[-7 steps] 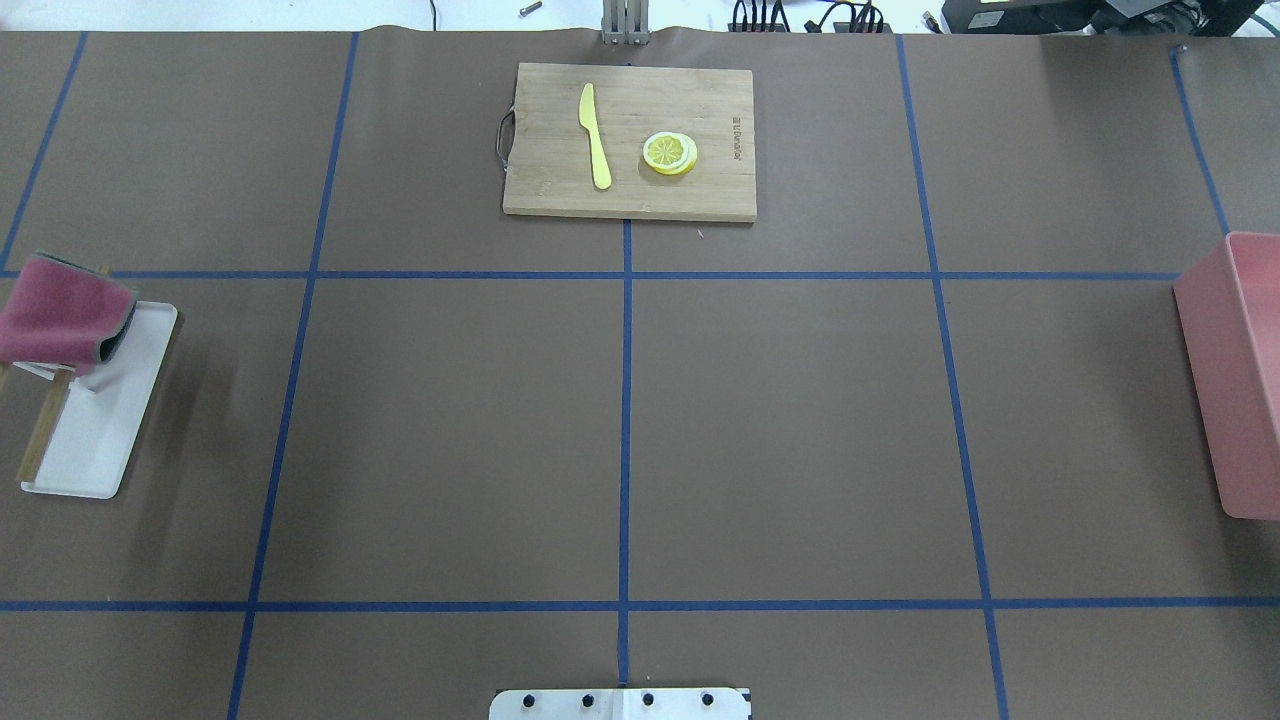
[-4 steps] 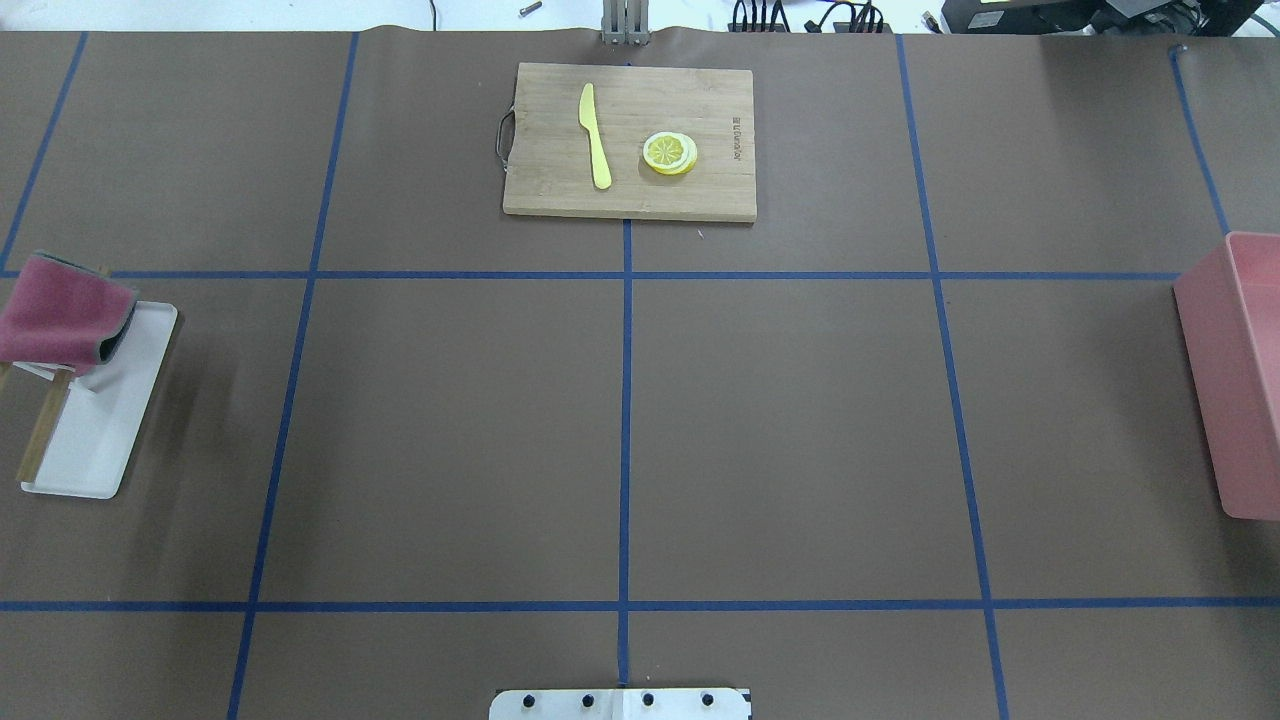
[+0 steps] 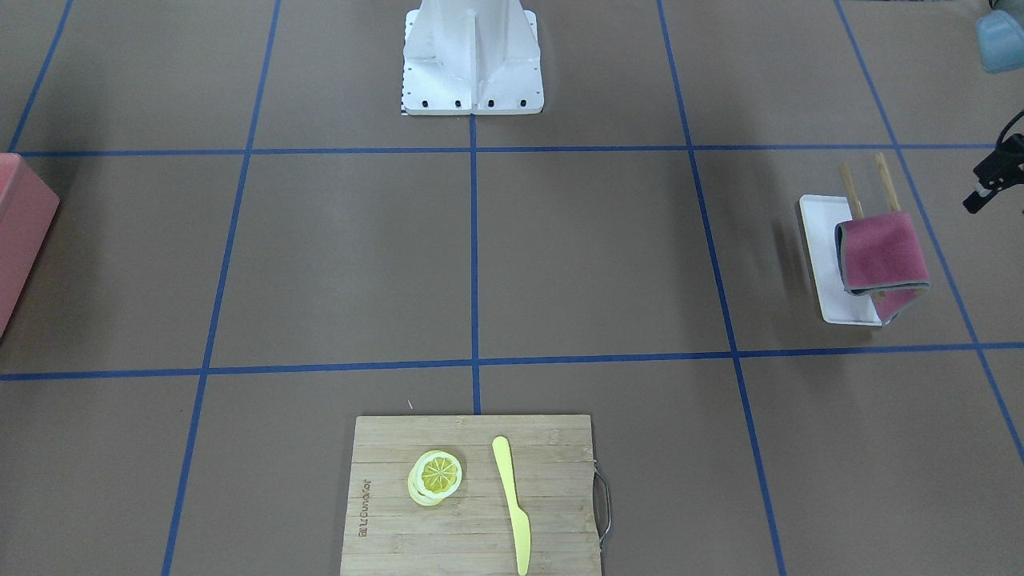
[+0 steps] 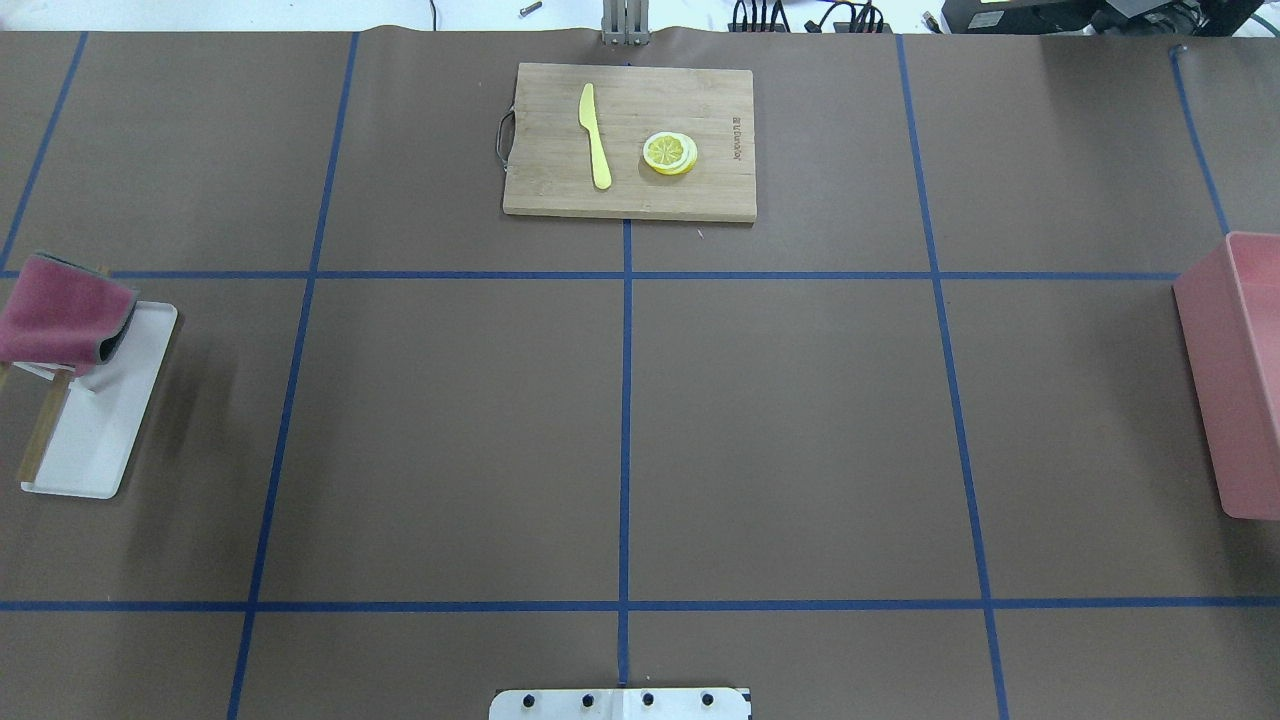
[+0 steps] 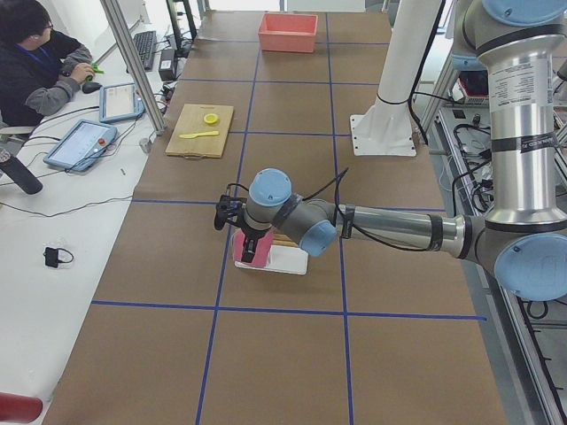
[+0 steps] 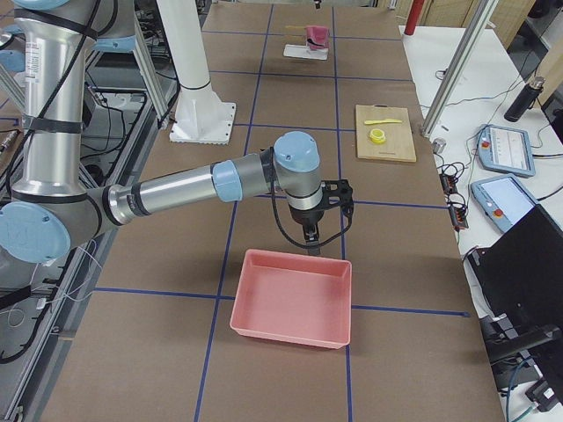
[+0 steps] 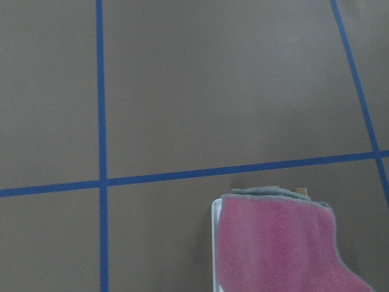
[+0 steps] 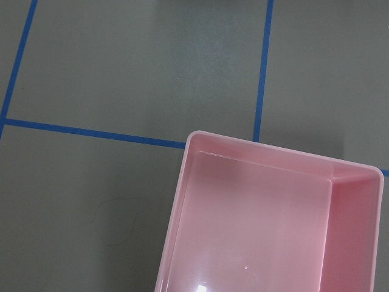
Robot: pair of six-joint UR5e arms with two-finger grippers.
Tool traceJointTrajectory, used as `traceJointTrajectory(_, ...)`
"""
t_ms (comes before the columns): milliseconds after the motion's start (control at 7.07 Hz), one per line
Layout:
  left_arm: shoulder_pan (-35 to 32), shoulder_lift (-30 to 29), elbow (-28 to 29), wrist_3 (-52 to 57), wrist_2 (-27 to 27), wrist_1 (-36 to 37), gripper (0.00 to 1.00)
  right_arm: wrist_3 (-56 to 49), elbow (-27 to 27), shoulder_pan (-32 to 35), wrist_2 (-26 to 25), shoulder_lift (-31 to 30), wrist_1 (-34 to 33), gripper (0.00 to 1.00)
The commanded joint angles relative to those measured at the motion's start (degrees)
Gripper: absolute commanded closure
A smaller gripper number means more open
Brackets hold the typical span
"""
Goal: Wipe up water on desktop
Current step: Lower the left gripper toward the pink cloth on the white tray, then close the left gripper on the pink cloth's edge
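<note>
Table: brown, fills the overhead view, split into rectangles by blue tape lines.
Cutting board: at 12 o'clock, carrying a yellow knife and lemon slices.
Red cloth: at 9 o'clock, draped on a wooden rack over a white tray.
Pink bin: at 3 o'clock.
Left arm: reaches over the cloth; the left jaws are open.
Right arm: ends beside the bin; right jaws likewise open.
</note>
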Motion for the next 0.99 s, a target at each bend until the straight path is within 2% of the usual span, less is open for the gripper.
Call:
traceJointTrajectory(0, 4.86, -2.11, 1.78, -4.68, 2.78, -2.62, 0.09, -0.03, -0.15, 0.00, 0.00, -0.03, 0.00, 0.00)
traceJointTrajectory(283, 6.27, -5.18, 4.34, -4.60, 2.97, -2.71, 0.35, -0.03, -0.15, 0.00, 0.00, -0.12, 0.00, 0.00)
traceJointTrajectory(424, 7.24, -6.07, 5.21, -4.60, 3.06, -2.71, 0.39, -0.03, -0.06, 0.00, -0.09, -0.03, 0.00, 0.00)
traceJointTrajectory(849, 7.52, -6.16, 6.27, -4.16, 3.06, -3.23, 0.42, -0.03, -0.06, 0.00, -0.09, -0.03, 0.00, 0.00)
